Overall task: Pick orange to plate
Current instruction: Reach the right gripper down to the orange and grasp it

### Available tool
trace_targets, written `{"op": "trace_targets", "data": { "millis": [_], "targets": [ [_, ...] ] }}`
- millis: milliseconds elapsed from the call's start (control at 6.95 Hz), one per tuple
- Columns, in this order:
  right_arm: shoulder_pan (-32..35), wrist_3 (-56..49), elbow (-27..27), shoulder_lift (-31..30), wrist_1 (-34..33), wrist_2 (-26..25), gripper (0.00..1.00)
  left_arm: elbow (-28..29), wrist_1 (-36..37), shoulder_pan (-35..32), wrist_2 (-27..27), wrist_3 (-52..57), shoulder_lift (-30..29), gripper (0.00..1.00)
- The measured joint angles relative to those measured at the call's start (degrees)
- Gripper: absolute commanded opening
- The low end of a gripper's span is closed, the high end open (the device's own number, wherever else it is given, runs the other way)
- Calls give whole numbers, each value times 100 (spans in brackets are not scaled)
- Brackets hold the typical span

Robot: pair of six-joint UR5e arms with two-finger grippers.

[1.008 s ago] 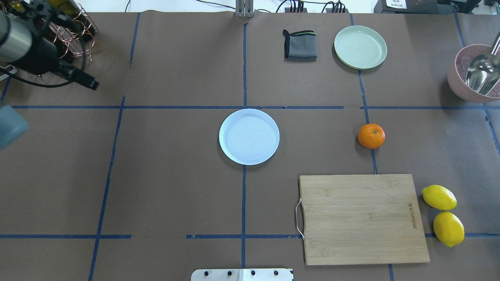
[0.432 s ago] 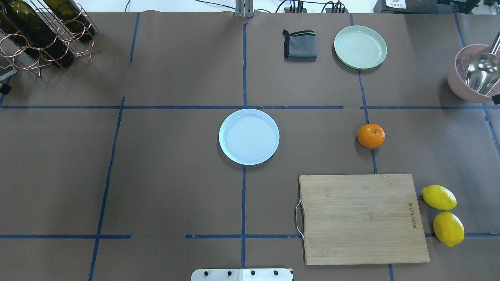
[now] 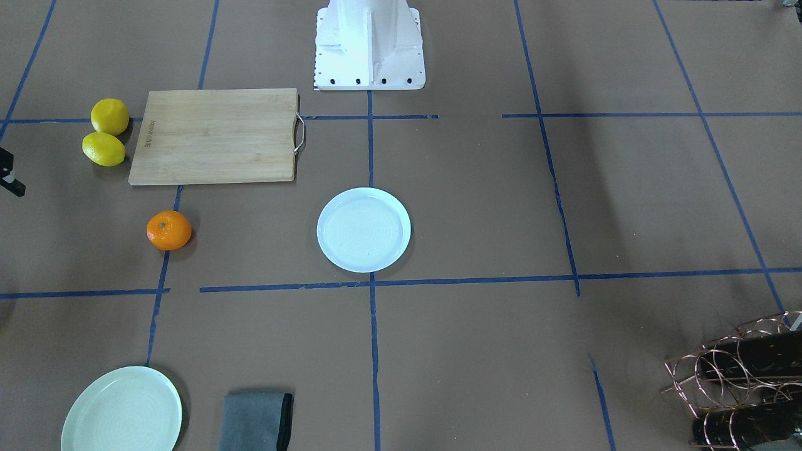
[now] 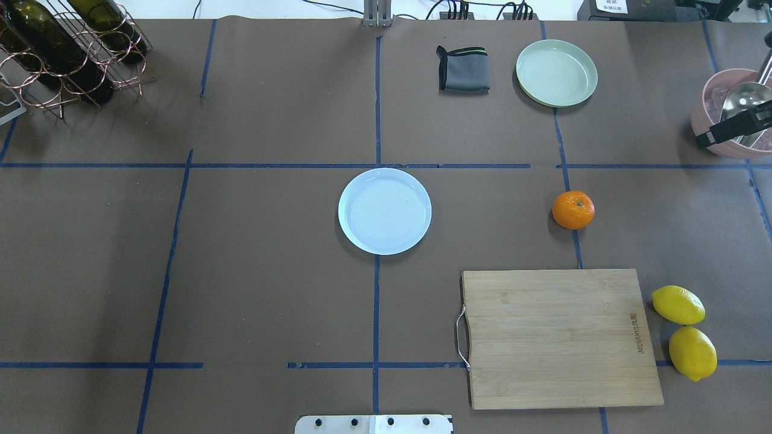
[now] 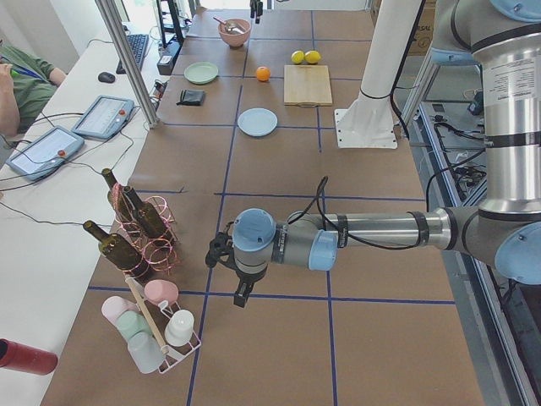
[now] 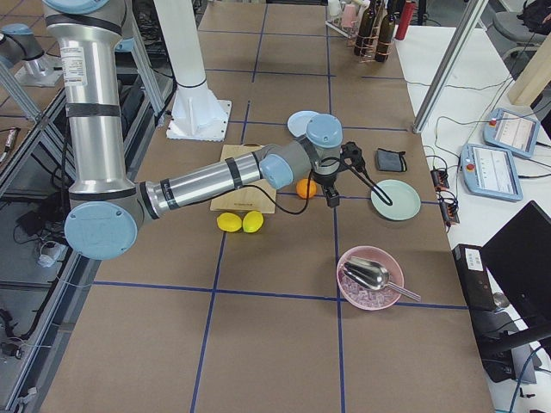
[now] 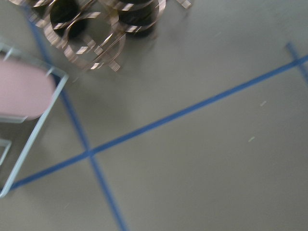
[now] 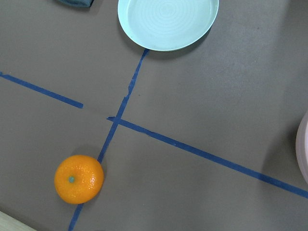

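The orange [image 4: 573,210] rests on the brown table at the right, on a blue tape line; it also shows as the orange [image 8: 79,178] at the lower left of the right wrist view. The white plate [image 4: 385,211] lies bare at the table's centre, well left of the fruit. My right gripper [image 6: 331,194] hovers beside the orange; only one black finger [image 4: 733,128] enters the overhead view, over the pink bowl. It is open. My left gripper [image 5: 241,292] hangs by the wine rack, open.
A mint-green plate [image 4: 556,72] and a folded grey cloth [image 4: 463,69] lie at the back right. A pink bowl [image 4: 699,123] with a metal scoop stands at the right edge. A wooden cutting board [image 4: 558,337] and two lemons [image 4: 678,304] are nearer. Wine rack [image 4: 60,54] at far left.
The left arm has left the overhead view's upper left, uncovering the wine rack. A finger of the right gripper has come in at the right edge over the pink bowl.
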Motion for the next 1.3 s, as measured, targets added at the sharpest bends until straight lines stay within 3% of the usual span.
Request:
{"op": "trace_targets", "data": {
  "millis": [720,1295],
  "targets": [
    [-2078,2412,-74,556,88,-2004,100,-2,-57,-127,23,6,202,100],
    [-2860,2974,-217,579,93,-2907,100,-11,-65,-131,140,9,184,100]
  ]
}}
